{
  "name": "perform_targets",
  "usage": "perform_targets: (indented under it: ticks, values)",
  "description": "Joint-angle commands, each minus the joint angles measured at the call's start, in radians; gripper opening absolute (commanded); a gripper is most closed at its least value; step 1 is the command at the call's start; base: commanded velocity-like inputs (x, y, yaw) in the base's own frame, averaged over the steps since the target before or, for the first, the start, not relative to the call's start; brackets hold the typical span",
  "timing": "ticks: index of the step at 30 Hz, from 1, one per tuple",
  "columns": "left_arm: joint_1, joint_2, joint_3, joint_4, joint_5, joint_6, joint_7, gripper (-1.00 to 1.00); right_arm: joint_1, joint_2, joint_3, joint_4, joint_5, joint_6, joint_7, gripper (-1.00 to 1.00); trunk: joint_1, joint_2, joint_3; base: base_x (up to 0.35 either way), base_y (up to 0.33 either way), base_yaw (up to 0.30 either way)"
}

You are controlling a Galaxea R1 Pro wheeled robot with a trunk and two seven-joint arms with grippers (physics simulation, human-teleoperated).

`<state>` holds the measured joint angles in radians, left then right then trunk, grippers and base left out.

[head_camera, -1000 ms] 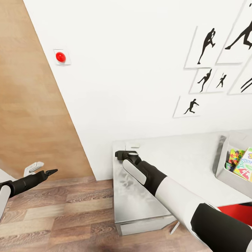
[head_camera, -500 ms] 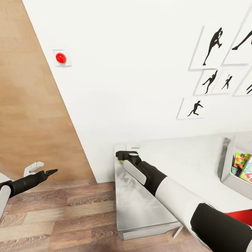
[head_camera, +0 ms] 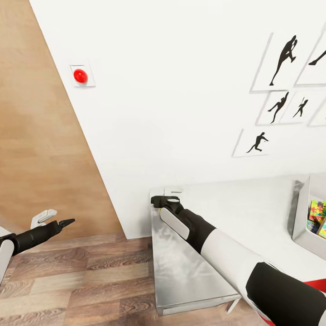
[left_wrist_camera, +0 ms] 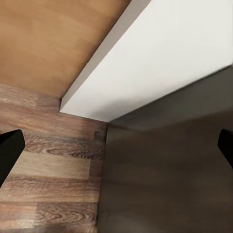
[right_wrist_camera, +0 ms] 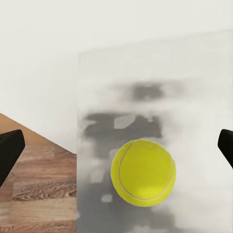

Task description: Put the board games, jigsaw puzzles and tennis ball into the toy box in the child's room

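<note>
Here we are on the ball step, with the other toys apparently already dealt with. Nearest us, our left arm hangs idle over the plank floor (head_camera: pixel 68 280); the left jaws (head_camera: pixel 68 222) come to a closed-looking point in the head view, yet the left wrist view shows a dark fingertip (left_wrist_camera: pixel 9 150) at each edge, so we cannot tell how they stand. Our right arm reaches out over the grey desk (head_camera: pixel 181 271), and the right jaws (right_wrist_camera: pixel 116 150) are spread wide, holding nothing. The ball (right_wrist_camera: pixel 143 173) lies on the desk just beneath and between them, not yet touched, close to the desk's end by the white wall (head_camera: pixel 172 90). Farther along the desk, at the head view's right edge, stands the box (head_camera: pixel 302 226), with coloured puzzles (head_camera: pixel 318 210) showing inside.

Next, we judge, the right jaws must come down to straddle the ball and close gently, since a round ball on a smooth top may roll off the near edge if nudged. Then comes a carry across to the box.
</note>
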<state>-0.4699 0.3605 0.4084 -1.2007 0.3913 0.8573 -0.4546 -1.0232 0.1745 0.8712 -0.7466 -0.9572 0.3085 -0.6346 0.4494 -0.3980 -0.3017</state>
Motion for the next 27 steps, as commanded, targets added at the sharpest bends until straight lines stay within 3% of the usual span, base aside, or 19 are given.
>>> perform_targets:
  ticks: [1, 13, 27]
  values:
    - [-0.001, 0.000, 0.002, 0.000, 0.000, 0.006, -0.003, 1.00, -0.002, 0.000, 0.002, -0.001, -0.004, 0.003, -0.007, 1.00, 0.001, -0.002, -0.002, 0.001, 0.001, 0.000]
    - [-0.001, 0.000, 0.001, 0.000, 0.000, 0.006, -0.003, 1.00, -0.002, 0.000, 0.000, -0.001, -0.005, 0.006, -0.007, 1.00, 0.001, -0.002, -0.003, 0.000, 0.000, 0.000]
    - [-0.001, -0.002, 0.001, 0.000, 0.000, 0.006, -0.003, 1.00, -0.002, 0.000, 0.000, 0.000, -0.006, 0.012, -0.007, 1.00, 0.001, -0.002, -0.022, 0.000, 0.000, 0.000]
